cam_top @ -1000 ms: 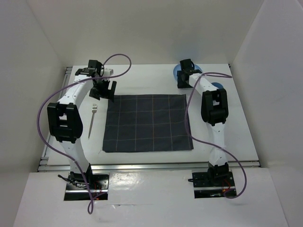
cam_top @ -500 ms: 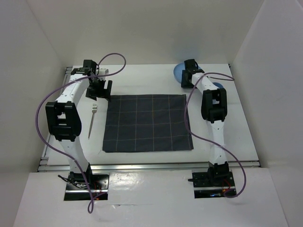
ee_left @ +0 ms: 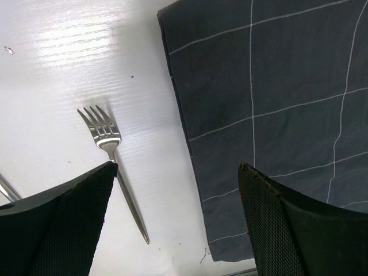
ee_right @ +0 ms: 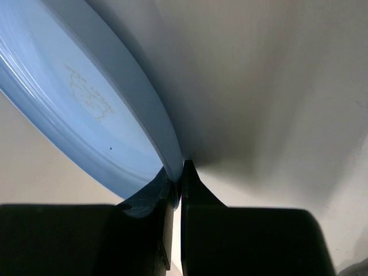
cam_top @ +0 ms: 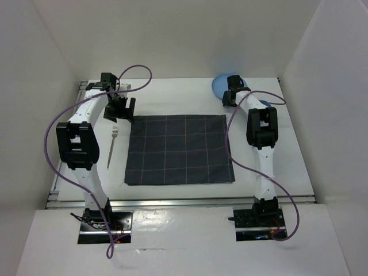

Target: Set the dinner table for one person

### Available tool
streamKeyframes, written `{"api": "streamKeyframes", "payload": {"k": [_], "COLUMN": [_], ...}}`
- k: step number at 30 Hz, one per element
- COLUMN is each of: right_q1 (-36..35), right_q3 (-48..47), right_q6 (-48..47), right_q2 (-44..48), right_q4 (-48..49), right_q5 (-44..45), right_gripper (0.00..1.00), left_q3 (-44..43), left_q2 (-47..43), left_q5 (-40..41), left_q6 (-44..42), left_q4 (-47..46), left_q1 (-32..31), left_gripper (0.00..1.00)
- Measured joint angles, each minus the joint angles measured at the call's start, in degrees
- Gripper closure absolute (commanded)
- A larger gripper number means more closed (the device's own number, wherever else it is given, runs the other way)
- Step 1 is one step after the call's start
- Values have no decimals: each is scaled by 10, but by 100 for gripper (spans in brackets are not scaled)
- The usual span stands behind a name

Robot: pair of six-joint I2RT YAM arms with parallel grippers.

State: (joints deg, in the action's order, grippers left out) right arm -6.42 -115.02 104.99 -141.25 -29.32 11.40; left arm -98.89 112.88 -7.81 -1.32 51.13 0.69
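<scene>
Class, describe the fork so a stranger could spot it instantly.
On the white dinner table lies a dark checked placemat. Just off its left edge, on bare tabletop, lies the fork: slim, silver, four-tined, unlike the placemat beside it.
</scene>
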Motion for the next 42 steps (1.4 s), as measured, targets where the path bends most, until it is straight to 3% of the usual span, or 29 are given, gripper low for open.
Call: {"api": "streamKeyframes", "payload": {"k": [14,21,30,35,42], "right_q1": [3,-13,-109,-138,-131], "right_q3": [2,42,119,221,222], "right_q6": [-135,-282,-436,-501,-659], "right_q2": [7,38,121,198,220], "right_q4": [21,71,142,173,88], "right_q5": [6,-6,-111,-172,-296], "right_gripper": [100,100,100,100,100], "left_q3": [0,0,16,41,74], "left_q2": [0,-7,-60,-93,-119], "left_q5": [-5,-10,-17,-21,-30], "left_q6": [0,-2,-5,-14,-20], "left_q4": [0,3,8,12,13], "left_q1": [3,20,57,72,84], "left_gripper": [7,7,7,7,7]}}
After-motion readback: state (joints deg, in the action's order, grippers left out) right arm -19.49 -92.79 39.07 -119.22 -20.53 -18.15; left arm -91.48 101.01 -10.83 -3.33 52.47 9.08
